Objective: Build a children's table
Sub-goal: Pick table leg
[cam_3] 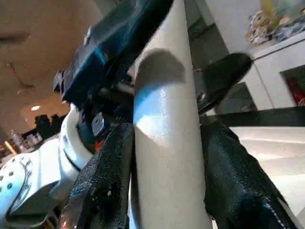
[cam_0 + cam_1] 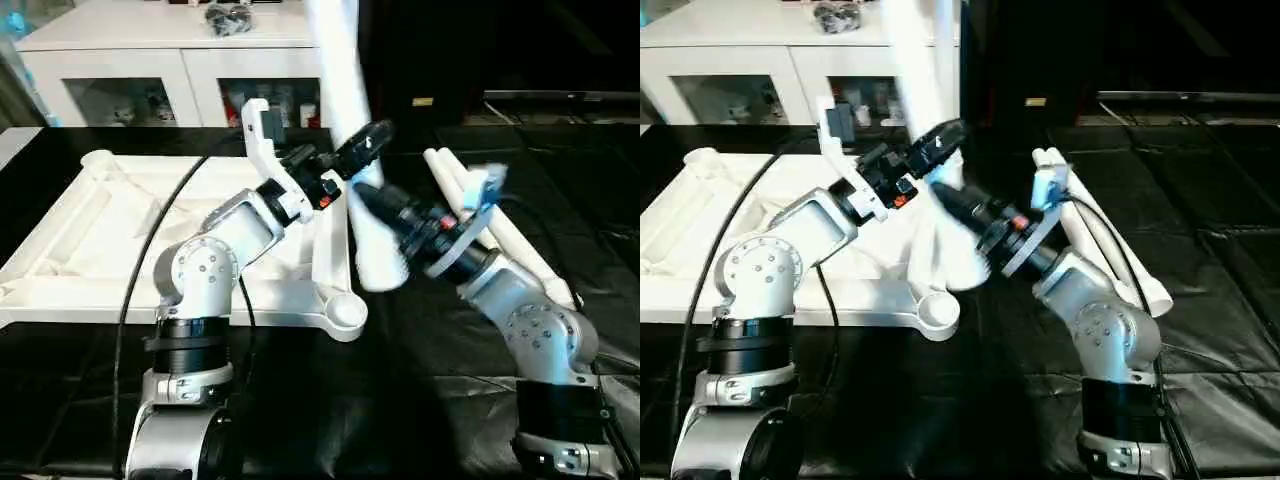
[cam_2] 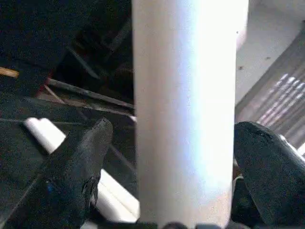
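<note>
Right gripper [image 1: 164,157] clamped on leg [image 2: 345,120], raised tilted above tabletop's [image 2: 90,240] near corner socket [image 2: 345,310]. Left gripper [image 3: 171,157] spread wide around leg, untouching. Best: steady upper shaft, align wide end, lower straight into socket.

Table top [image 2: 90,235] lying underside up at left, cabinet [image 2: 150,60] behind it, spare legs [image 2: 500,230] at right, one leg [image 2: 350,150] held up between, near corner socket [image 2: 345,312] below it.
</note>
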You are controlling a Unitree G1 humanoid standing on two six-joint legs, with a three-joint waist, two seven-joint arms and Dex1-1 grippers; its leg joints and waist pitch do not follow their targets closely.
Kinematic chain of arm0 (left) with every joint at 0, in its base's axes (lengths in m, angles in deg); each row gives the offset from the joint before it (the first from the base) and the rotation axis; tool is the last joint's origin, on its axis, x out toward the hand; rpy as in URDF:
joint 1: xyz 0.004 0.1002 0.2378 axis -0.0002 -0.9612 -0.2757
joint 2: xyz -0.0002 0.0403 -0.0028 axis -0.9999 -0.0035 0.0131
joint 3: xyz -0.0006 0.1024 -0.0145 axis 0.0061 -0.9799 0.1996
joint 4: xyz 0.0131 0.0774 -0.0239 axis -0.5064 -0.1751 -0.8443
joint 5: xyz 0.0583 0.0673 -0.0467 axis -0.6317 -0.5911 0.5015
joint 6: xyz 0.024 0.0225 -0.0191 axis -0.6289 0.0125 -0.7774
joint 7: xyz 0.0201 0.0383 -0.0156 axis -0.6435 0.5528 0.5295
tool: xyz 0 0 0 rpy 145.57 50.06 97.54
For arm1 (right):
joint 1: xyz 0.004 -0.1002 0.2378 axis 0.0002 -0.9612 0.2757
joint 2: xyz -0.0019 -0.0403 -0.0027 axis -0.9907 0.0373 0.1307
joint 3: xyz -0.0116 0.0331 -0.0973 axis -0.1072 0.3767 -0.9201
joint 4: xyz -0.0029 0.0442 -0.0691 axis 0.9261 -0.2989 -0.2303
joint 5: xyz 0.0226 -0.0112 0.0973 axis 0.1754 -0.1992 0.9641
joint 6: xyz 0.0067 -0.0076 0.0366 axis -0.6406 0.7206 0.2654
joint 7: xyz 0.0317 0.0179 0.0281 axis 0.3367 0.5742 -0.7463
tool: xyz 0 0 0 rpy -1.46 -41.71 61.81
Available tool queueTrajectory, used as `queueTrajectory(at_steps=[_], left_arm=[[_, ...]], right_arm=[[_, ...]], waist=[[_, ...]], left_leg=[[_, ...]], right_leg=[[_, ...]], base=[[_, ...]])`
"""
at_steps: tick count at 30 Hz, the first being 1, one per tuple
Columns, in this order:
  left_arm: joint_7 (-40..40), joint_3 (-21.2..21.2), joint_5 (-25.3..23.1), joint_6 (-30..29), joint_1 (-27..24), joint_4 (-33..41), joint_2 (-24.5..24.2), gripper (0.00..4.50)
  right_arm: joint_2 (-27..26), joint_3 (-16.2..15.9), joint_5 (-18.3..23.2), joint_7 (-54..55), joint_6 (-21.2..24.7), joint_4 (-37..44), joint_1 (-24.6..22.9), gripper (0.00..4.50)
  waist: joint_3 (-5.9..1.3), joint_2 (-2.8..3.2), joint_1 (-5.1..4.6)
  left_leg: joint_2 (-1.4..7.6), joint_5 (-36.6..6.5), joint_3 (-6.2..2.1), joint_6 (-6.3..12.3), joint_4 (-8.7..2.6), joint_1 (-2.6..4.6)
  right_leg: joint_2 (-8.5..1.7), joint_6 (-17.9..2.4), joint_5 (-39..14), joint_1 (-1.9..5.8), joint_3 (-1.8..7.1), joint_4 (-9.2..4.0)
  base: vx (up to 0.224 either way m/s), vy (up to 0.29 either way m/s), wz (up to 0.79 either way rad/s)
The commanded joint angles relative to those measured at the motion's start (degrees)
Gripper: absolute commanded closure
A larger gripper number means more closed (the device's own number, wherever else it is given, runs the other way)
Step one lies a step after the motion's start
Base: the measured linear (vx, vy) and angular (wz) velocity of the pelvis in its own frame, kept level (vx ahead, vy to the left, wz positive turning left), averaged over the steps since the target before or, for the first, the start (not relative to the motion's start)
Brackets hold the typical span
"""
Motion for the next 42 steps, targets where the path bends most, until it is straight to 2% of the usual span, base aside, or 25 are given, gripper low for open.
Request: queueTrajectory(at_steps=[1, 4, 5, 6, 7, 9, 13, 14, 17, 20, 22, 27, 32, 36, 38, 39, 42], left_arm=[[-0.04, 0.8, 1.73, -0.78, 0.8, -0.3, 0.14, 0.35], [0.1, 1.17, 2.65, -1.36, 0.58, -0.14, 0.29, 0.72], [0.21, 1.1, 2.9, -1.63, 0.47, 0.0, 0.17, 0.72], [0.48, 1.0, 3.18, -1.9, 0.34, 0.21, 0.05, 0.84], [0.64, 1.01, 3.38, -2.0, 0.29, 0.28, 0.03, 0.84], [1.27, 1.07, 3.9, -2.22, 0.22, 0.39, -0.03, 1.17], [4.52, 0.2, 5.81, -3.05, -0.34, 1.17, -1.03, 1.35], [4.52, 0.2, 5.81, -3.05, -0.34, 1.17, -1.03, 1.61], [5.56, -0.03, 6.8, -3.69, -0.58, 1.58, -1.35, 1.78], [5.92, 0.29, 7.3, -4.04, -0.5, 1.52, -1.36, 2.14], [5.98, 0.66, 7.79, -4.19, -0.43, 1.29, -1.36, 2.21], [5.17, 1.06, 8.13, -4.26, -0.23, 0.57, -1.48, 2.59], [4.62, 1.81, 8.5, -4.22, 0.2, -0.39, -1.66, 2.64], [4.45, 1.79, 8.32, -3.74, 0.43, -0.43, -1.82, 2.65], [4.45, 1.74, 8.08, -3.52, 0.49, -0.46, -1.9, 2.65], [4.42, 1.53, 7.6, -3.17, 0.57, -0.44, -2.09, 2.65], [4.67, 0.36, 5.87, -2.32, 0.66, -0.01, -2.98, 2.65]], right_arm=[[0.78, -0.81, 1.75, -1.01, 1.48, 1.83, -0.26, 2.72], [0.75, -0.62, 4.18, -0.93, 4.47, 2.33, -0.75, 2.72], [0.67, -0.42, 5.04, -0.8, 5.27, 2.43, -0.8, 2.72], [0.01, 0.8, 7.68, -0.07, 7.34, 2.14, -0.53, 2.72], [-0.2, 1.31, 8.79, 0.16, 8.2, 2.01, -0.4, 2.72], [-0.36, 2.07, 10.83, 0.4, 9.71, 1.81, -0.15, 2.72], [1.74, -0.54, 8.8, -1.4, 8.71, 3.37, -1.08, 2.72], [1.74, -0.54, 8.8, -1.4, 8.71, 3.37, -1.08, 2.72], [2.54, -1.89, 7.99, -1.51, 8.97, 4.48, -1.55, 2.72], [2.93, -2.74, 8.26, -1.76, 9.79, 5.24, -1.91, 2.72], [3.16, -3.16, 8.14, -2.05, 9.28, 5.5, -2.15, 2.72], [3.59, -3.43, 7.84, -2.78, 7.91, 5.12, -2.26, 2.72], [4.0, -4.11, 6.8, -3.32, 6.18, 5.02, -2.2, 2.72], [4.21, -5.07, 3.85, -3.45, 2.21, 3.92, -2.12, 2.72], [4.33, -5.15, 4.1, -3.45, 2.67, 3.55, -2.06, 2.72], [4.28, -4.97, 4.54, -3.26, 3.04, 3.12, -1.91, 2.16], [3.88, -4.0, 5.51, -1.72, 4.29, 2.29, -1.57, 1.94]], waist=[[-4.11, -1.23, 0.28], [-4.12, -1.18, 0.26], [-4.1, -1.23, 0.24], [-4.08, -1.17, 0.23], [-4.08, -1.17, 0.23], [-4.09, -1.1, 0.33], [-4.12, -1.06, 0.49], [-4.09, -1.09, 0.46], [-4.08, -1.07, 0.56], [-4.02, -1.08, 0.52], [-3.98, -1.01, 0.6], [-4.03, -1.06, 0.68], [-4.05, -1.08, 0.7], [-3.98, -1.11, 0.64], [-3.97, -1.07, 0.65], [-3.98, -1.1, 0.63], [-4.0, -1.13, 0.61]], left_leg=[[0.99, -3.33, -0.16, 2.86, -3.33, -0.21], [0.92, -3.12, -0.17, 3.14, -3.29, -0.26], [0.93, -3.32, -0.16, 3.16, -3.29, -0.25], [0.91, -3.5, -0.13, 3.26, -3.33, -0.14], [0.91, -3.5, -0.13, 3.26, -3.33, -0.14], [1.06, -3.48, -0.23, 3.08, -3.41, -0.14], [1.05, -3.37, -0.21, 2.2, -3.41, -0.11], [1.02, -3.05, -0.18, 2.2, -3.41, -0.2], [1.04, -3.21, -0.16, 2.23, -3.41, -0.19], [1.02, -3.75, -0.15, 2.01, -3.46, -0.14], [1.04, -4.33, -0.14, 1.87, -3.48, -0.09], [1.07, -3.8, -0.18, 1.79, -3.47, -0.14], [1.06, -3.85, -0.2, 1.72, -3.48, -0.16], [1.07, -4.15, -0.17, 1.76, -3.51, -0.18], [1.11, -4.15, -0.2, 1.9, -3.53, -0.13], [1.1, -4.11, -0.2, 1.94, -3.52, -0.14], [1.12, -3.98, -0.23, 2.06, -3.54, -0.15]], right_leg=[[-3.04, -9.34, -9.28, 3.69, 2.28, -4.18], [-2.97, -9.65, -8.96, 3.76, 2.24, -4.17], [-2.99, -9.61, -9.24, 3.74, 2.23, -4.22], [-3.0, -9.66, -9.74, 3.67, 2.26, -4.31], [-3.0, -9.66, -9.74, 3.67, 2.26, -4.31], [-3.04, -9.43, -10.37, 3.61, 2.19, -4.36], [-3.04, -8.93, -10.18, 3.66, 2.2, -4.3], [-2.98, -8.93, -9.41, 3.63, 2.27, -4.24], [-3.09, -8.94, -9.58, 3.64, 2.26, -4.26], [-3.05, -8.85, -10.29, 3.64, 2.24, -4.39], [-3.08, -8.53, -11.61, 3.57, 2.24, -4.54], [-3.06, -8.39, -10.87, 3.59, 2.25, -4.45], [-3.07, -8.31, -10.86, 3.62, 2.23, -4.43], [-3.1, -8.25, -11.3, 3.57, 2.23, -4.49], [-3.07, -8.29, -11.26, 3.56, 2.25, -4.46], [-3.05, -8.31, -11.19, 3.56, 2.25, -4.47], [-3.04, -8.4, -10.79, 3.58, 2.24, -4.42]], base=[[0.0, 0.0, 0.0], [0.0, 0.0, 0.0], [0.0, 0.0, 0.0], [0.0, 0.0, 0.0], [0.0, 0.0, 0.0], [0.0, 0.0, 0.0], [0.0, 0.0, 0.0], [0.0, 0.0, 0.0], [0.0, 0.0, 0.0], [0.0, 0.0, 0.0], [0.0, 0.0, 0.0], [0.0, 0.0, 0.0], [0.0, 0.0, 0.0], [0.0, 0.0, 0.0], [0.0, 0.0, 0.0], [0.0, 0.0, 0.0], [0.0, 0.0, 0.0]])
